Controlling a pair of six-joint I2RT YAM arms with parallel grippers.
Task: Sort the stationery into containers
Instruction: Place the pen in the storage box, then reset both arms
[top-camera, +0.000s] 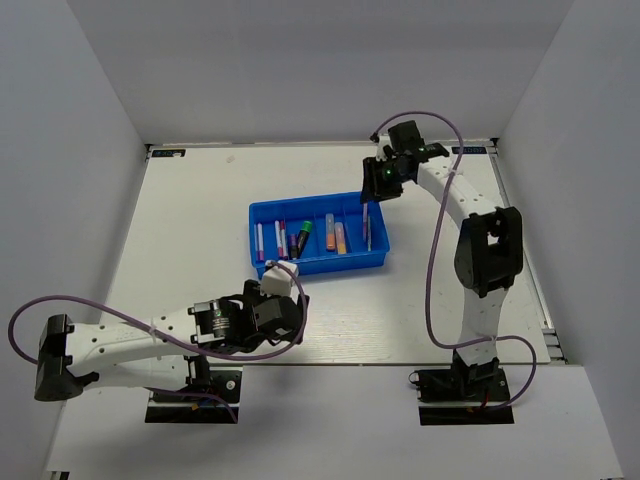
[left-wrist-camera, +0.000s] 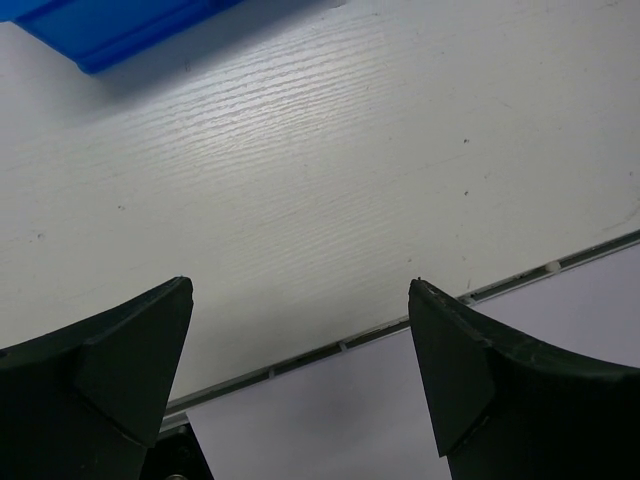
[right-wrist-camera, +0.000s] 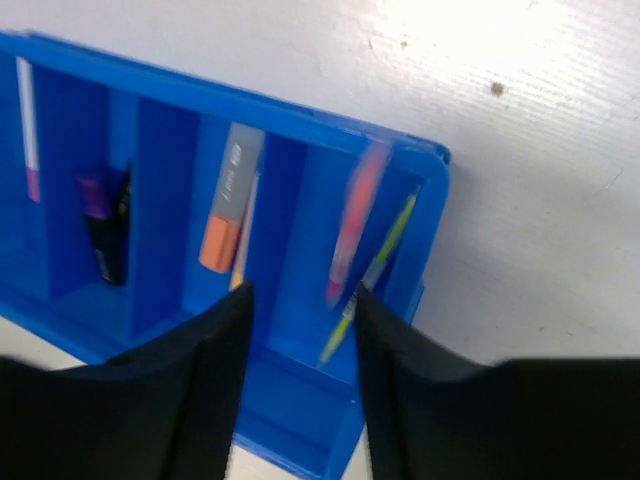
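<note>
The right gripper (right-wrist-camera: 300, 295) is being held partly open, with nothing being gripped. Just beyond its fingers, a blurred pink pen (right-wrist-camera: 352, 225) and a thin yellow stick (right-wrist-camera: 385, 245) are being contained in the end compartment of the blue tray (right-wrist-camera: 300, 115). An orange highlighter (right-wrist-camera: 225, 215), its grey-barrel lettering unreadable, is being kept in the next compartment. Purple and black highlighters (right-wrist-camera: 103, 235) and a pink-white pen (right-wrist-camera: 27, 115) are being kept in the compartments beyond. The left gripper (left-wrist-camera: 300, 290) is being held wide open and empty over the white table (left-wrist-camera: 350, 150), near the tray's corner.
</note>
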